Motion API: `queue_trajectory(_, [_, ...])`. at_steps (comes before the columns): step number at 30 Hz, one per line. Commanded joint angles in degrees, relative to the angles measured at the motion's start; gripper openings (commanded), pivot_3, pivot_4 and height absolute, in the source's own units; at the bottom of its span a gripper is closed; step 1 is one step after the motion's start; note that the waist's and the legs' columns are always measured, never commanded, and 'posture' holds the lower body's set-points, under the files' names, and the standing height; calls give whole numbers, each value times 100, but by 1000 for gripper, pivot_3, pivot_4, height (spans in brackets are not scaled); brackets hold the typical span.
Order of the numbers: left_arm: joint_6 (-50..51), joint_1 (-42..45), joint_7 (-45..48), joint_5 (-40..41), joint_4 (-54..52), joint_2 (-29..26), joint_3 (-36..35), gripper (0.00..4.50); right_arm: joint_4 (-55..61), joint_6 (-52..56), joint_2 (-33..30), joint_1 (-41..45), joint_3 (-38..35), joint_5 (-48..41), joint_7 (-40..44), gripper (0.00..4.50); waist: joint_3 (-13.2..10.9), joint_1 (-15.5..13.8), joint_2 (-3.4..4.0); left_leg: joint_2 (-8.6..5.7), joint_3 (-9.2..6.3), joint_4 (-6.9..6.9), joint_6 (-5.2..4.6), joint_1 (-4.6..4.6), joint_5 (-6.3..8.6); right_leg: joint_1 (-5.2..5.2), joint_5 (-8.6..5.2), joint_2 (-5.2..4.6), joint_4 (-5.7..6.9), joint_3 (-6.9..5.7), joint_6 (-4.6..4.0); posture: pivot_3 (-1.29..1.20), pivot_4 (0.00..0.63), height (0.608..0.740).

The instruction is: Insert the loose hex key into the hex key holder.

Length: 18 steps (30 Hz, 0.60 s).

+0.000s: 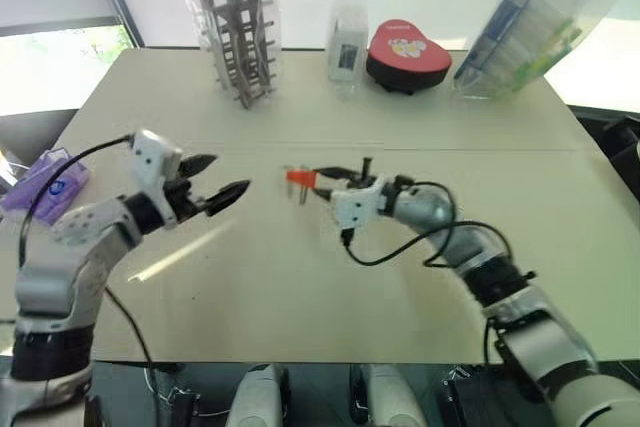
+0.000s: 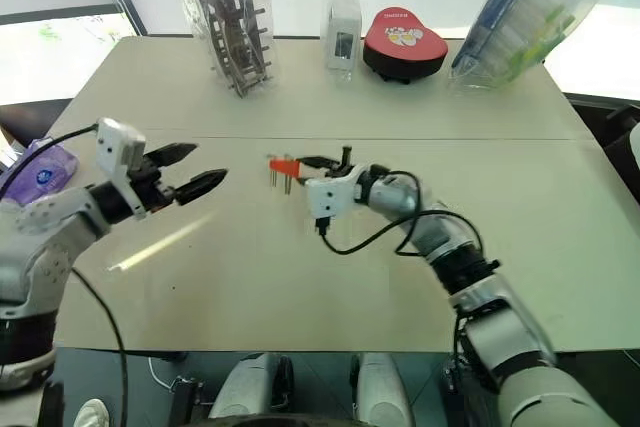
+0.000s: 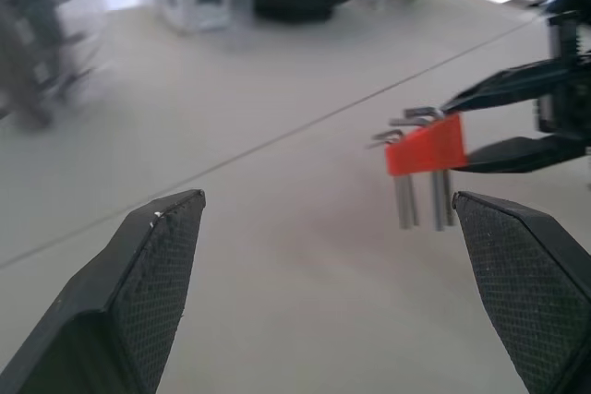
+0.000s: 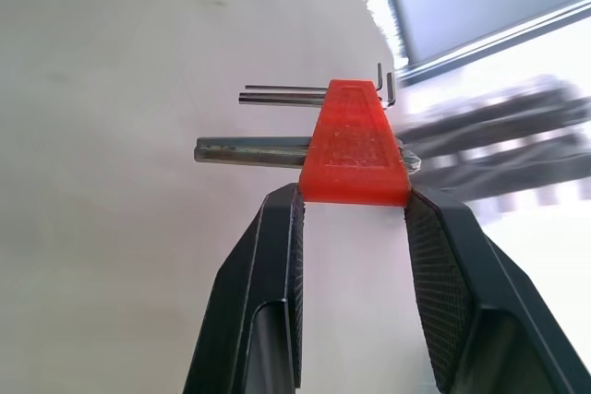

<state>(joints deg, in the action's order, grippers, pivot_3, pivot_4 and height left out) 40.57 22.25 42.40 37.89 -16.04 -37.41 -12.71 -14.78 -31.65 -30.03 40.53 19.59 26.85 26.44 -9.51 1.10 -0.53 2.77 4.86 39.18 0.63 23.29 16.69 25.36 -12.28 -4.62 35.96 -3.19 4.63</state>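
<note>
Purple packet (image 1: 45, 182) at the table's (image 1: 300, 287) far left edge; left gripper (image 1: 218, 185) just inward of it, raised above the tabletop, pointing right toward the middle, jaws spread wide and holding nothing; dark rack (image 1: 240, 42) in clear wrap stands at the back, left of centre; hex key holder (image 1: 298, 178), an orange-red block, lifted off the table near its middle, clamped at its wide end between the right gripper's (image 1: 322, 183) two fingers, grey keys protruding downward from it like prongs, bent ends showing on top; holder faces the left gripper across a bare gap; clear bottle (image 1: 347, 47), red heart-shaped box (image 1: 408, 55), then a bagged pack (image 1: 530, 27) along the back right; loose hex key not discernible.
</note>
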Motion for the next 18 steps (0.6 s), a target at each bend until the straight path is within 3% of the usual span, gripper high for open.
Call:
queue_trajectory(1, [487, 568, 371, 769, 62, 33, 4, 4500, 430, -704, -237, 302, -330, 149, -466, 991, -2, 22, -2, 1, -1, 0, 2, 0, -1, 0, 0, 3, 1, 0, 0, 0, 150, 740])
queue_trajectory(6, [989, 1227, 774, 1329, 416, 56, 122, 4500, 583, -1260, -493, 424, -480, 52, -595, 991, -6, 4, -7, 4, -2, -2, 12, -2, -8, 1, -1, 6, 2, 1, 1, 0, 150, 740])
queue_trajectory(18, [1042, 1715, 1194, 1314, 823, 121, 430, 4500, 934, -1569, -665, 345, -529, -303, -316, 991, -14, -23, -18, 3, -3, 1, 14, 0, -10, -3, -1, 4, -1, 1, 1, 0, 150, 740])
